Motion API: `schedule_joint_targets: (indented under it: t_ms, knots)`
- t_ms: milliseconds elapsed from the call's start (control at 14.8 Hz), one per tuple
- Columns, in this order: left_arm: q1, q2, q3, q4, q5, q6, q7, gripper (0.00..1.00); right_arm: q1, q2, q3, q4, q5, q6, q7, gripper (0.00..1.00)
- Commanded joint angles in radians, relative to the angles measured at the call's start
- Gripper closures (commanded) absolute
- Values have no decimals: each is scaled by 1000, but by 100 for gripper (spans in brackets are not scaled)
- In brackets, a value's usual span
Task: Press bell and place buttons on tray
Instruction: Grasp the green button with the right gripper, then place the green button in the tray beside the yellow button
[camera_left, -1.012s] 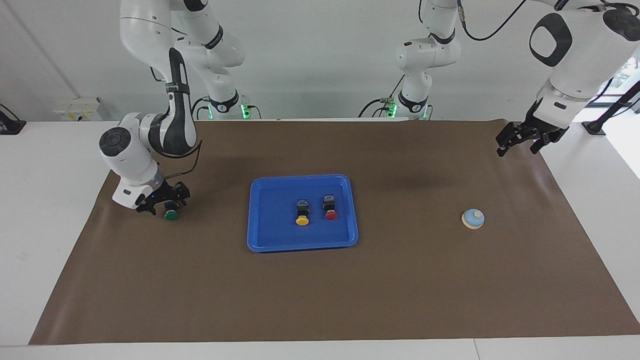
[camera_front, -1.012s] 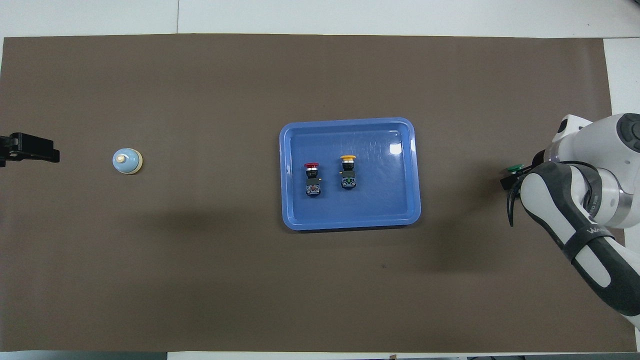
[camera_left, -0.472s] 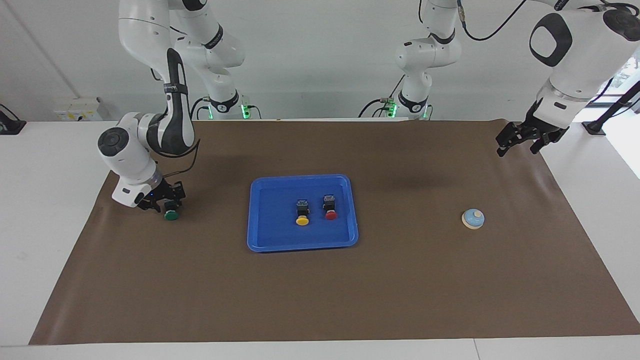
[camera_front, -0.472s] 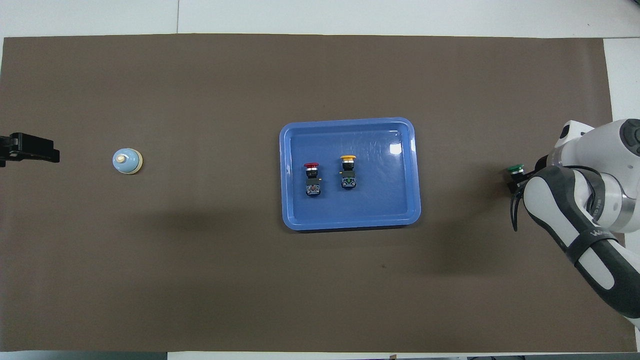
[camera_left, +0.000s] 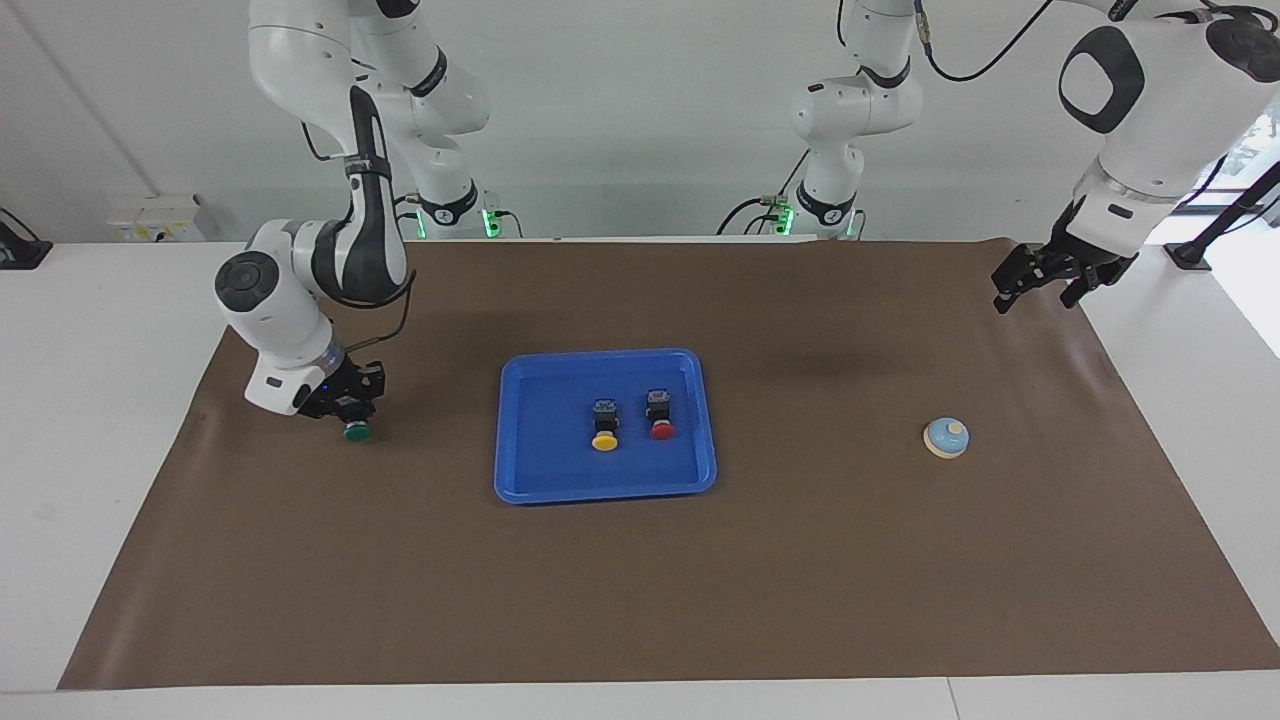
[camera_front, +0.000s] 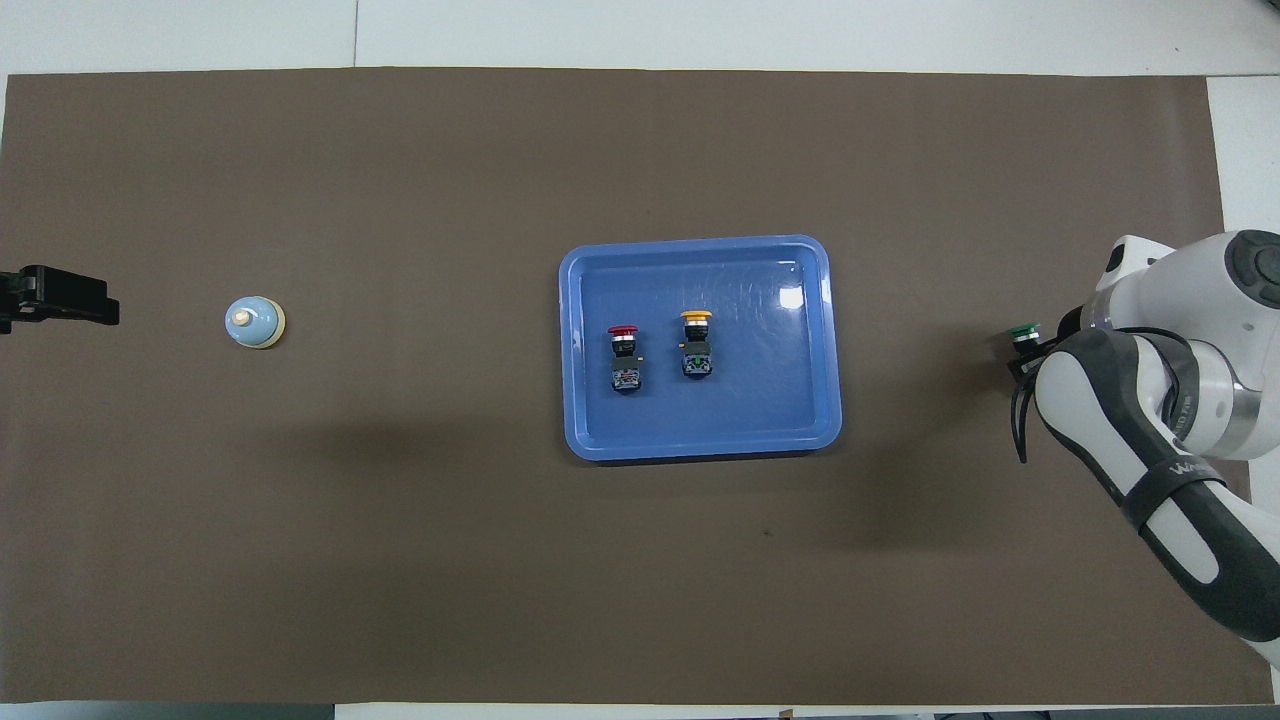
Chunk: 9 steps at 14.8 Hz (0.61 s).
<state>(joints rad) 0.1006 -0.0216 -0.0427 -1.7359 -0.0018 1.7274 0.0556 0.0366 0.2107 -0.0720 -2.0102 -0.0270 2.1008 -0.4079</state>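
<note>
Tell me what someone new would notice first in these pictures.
Probably the bright blue tray mid-table, with the yellow button and red button side by side in it. Next, the right gripper at its own end of the brown mat, shut on the green button.

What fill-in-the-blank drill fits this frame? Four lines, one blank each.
1. The number of buttons lying in the tray is ____.
2. The right claw is shut on the button whose cap is ____.
3. Of the two buttons in the tray, the one toward the bell has a ____ cap.
4. The left claw waits over the mat's edge and holds ____.

Missing words: two; green; red; nothing
</note>
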Motion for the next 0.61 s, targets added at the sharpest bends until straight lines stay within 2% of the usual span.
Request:
schedule_joint_targets:
  t_ms: [0,135,270,540]
  knots:
    - [-1,-17,0,-7,-4,-9,-7,0,135,39,6,180,-8,-166,206,100]
    - [-1,-17,0,-7,-4,-9,-7,0,218,44,6,188,1,-148,344,100]
    - [-1,-17,0,-7,-4,-9,-7,0,288,64,6,189,76,-102,473,100]
    - [-1,-17,0,-7,-4,-9,-7,0,374,133,6,185,122,5,595,100]
